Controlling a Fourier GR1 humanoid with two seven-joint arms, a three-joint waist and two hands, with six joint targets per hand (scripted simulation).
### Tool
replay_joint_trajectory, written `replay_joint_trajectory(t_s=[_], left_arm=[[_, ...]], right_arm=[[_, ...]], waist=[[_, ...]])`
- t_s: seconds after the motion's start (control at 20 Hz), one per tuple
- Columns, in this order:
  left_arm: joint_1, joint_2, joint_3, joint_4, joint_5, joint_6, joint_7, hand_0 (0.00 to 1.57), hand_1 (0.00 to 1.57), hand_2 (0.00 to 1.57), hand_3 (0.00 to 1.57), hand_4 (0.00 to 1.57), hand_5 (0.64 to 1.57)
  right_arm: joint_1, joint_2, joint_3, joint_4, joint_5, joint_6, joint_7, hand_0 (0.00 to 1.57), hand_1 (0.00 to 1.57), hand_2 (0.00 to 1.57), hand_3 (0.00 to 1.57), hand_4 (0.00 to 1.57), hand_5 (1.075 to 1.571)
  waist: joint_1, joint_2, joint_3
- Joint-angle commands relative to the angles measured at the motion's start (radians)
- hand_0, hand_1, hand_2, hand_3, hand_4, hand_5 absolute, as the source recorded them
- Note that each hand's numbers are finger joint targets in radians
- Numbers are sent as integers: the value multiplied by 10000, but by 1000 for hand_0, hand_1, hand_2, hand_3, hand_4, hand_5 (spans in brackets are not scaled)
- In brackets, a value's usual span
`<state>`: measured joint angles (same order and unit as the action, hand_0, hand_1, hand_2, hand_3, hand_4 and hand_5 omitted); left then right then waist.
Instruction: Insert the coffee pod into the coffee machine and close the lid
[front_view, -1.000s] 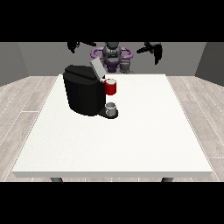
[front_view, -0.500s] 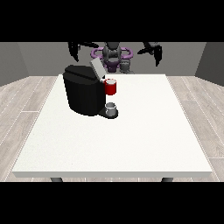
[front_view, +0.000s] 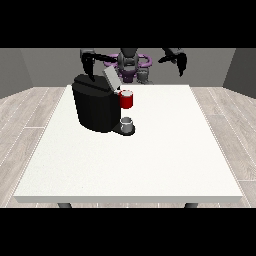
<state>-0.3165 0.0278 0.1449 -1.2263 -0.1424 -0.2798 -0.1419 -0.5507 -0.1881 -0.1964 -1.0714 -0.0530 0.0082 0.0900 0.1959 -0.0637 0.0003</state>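
1. At the view's left, one black hand (front_view: 89, 63) is hanging above the rear of the boxy black coffee machine (front_view: 95, 107), its fingers pointing down and apparently relaxed, holding nothing. I judge it is sitting there to be ready for the lid.
2. The machine is standing on the left half of the large white table (front_view: 150, 155), and its flat grey lid (front_view: 110, 77) is tilting up and open, presumably so that a pod can go in.
3. A red thing at the machine (front_view: 126, 99) is showing at its front, just below the raised lid.
4. A small grey cup-like thing (front_view: 127, 123) is sitting on the machine's base below the red thing; I cannot tell whether it is the coffee pod, so the pod's place is staying unsettled.
5. At the view's right, the other black hand (front_view: 177, 60) is hovering well apart from the machine, above the table's far edge, fingers drooping and holding nothing, likely waiting.
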Motion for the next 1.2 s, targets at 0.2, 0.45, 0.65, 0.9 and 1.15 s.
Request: replay_joint_trajectory(t_s=[0.2,0.45,0.65,0.9,1.15], left_arm=[[-146,653,499,-719,456,249,187,0,0,0,0,374,1571],[741,176,-30,-1488,484,466,420,0,0,0,0,336,1571],[1296,443,-237,-2007,287,348,768,0,0,0,0,312,1571],[983,1158,103,-1835,649,-312,283,0,0,0,0,348,1571],[527,285,-495,-2130,389,387,1123,0,0,0,0,372,1571]], right_arm=[[-732,512,752,148,203,203,-381,0,0,0,0,0,1571],[-1047,606,852,619,402,-38,-347,0,0,0,0,73,1571],[-1117,273,829,755,381,276,41,0,0,0,0,129,1571],[-2210,-40,834,872,756,38,-305,0,0,0,0,214,1571],[-2967,270,1141,896,997,-182,37,0,0,0,0,103,1571]], waist=[[-665,887,-4],[-462,798,-3],[-412,479,-2],[130,1324,-5],[328,1221,-3]])
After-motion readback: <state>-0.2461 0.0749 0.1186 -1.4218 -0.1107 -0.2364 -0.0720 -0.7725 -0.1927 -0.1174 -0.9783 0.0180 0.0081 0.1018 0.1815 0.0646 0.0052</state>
